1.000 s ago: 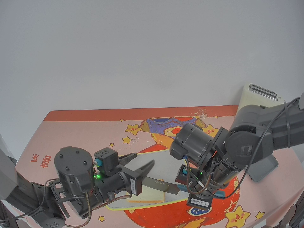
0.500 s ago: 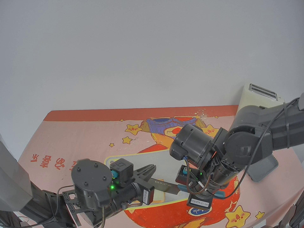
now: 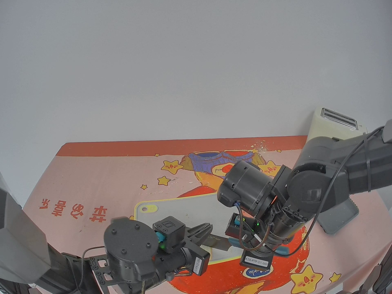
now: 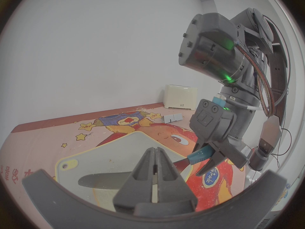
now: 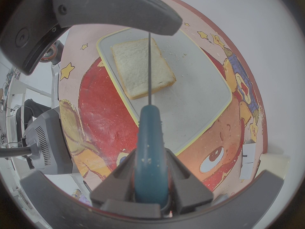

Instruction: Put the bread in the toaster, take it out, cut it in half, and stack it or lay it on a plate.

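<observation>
At the near edge of the pink cartoon-print desk (image 3: 81, 172), the robot's left hand (image 3: 201, 234) sits with fingers pressed together, holding nothing, over the near rim of the white, yellow-edged plastic cutting board (image 3: 183, 211). Just beyond, the square slice of white bread (image 5: 141, 67) lies flat and uncut on the board, with the steel-bladed, blue-handled knife (image 5: 151, 134) lined along its middle. The right hand (image 3: 245, 241), clamped on the handle, has the bread at its 9 o'clock and looks the arm placed to cut. The cream toaster (image 3: 335, 123) stands at 1 o'clock, well apart.
</observation>
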Available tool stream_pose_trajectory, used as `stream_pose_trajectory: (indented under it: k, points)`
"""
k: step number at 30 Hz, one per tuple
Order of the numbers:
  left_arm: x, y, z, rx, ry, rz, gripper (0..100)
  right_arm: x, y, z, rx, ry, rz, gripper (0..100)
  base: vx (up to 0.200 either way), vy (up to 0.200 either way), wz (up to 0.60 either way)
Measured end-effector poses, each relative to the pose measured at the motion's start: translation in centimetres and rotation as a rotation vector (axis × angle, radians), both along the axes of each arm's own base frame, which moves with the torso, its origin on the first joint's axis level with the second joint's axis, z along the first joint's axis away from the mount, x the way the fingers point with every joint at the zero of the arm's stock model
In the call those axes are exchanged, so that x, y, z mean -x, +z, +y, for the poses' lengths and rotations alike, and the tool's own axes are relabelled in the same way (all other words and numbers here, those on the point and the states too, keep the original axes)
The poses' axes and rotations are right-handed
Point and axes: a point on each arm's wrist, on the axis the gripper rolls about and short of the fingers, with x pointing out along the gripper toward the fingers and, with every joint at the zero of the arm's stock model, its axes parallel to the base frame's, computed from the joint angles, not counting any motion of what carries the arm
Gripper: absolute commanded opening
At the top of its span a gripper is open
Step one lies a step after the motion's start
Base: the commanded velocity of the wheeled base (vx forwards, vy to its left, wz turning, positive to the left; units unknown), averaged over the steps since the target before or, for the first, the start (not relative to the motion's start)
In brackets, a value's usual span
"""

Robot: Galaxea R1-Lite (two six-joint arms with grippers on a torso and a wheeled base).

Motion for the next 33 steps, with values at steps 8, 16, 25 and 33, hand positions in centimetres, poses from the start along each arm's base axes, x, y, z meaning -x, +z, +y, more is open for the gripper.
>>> stream_pose_trajectory:
  k: [8, 16, 25, 33]
  points:
    - [-0.5, -0.7, -0.8, 0.030, 0.003, -0.021, 0, 0.0, -0.1, 0.0, 0.001, -0.007, 0.002, 0, 0.000, 0.000, 0.00]
    - [-0.6, -1.3, -0.8, 0.016, 0.005, -0.011, 0, 0.0, 0.0, 0.0, 0.001, -0.011, 0.002, 0, 0.000, 0.000, 0.00]
    - [-0.5, -1.4, -0.8, 0.010, 0.005, -0.004, 0, 0.0, -0.1, 0.1, 0.002, -0.012, 0.003, 0, 0.000, 0.000, 0.00]
    - [-0.5, -1.6, -0.7, 0.005, 0.007, 0.002, 0, 0.0, -0.1, 0.0, 0.002, -0.013, 0.002, 0, 0.000, 0.000, 0.00]
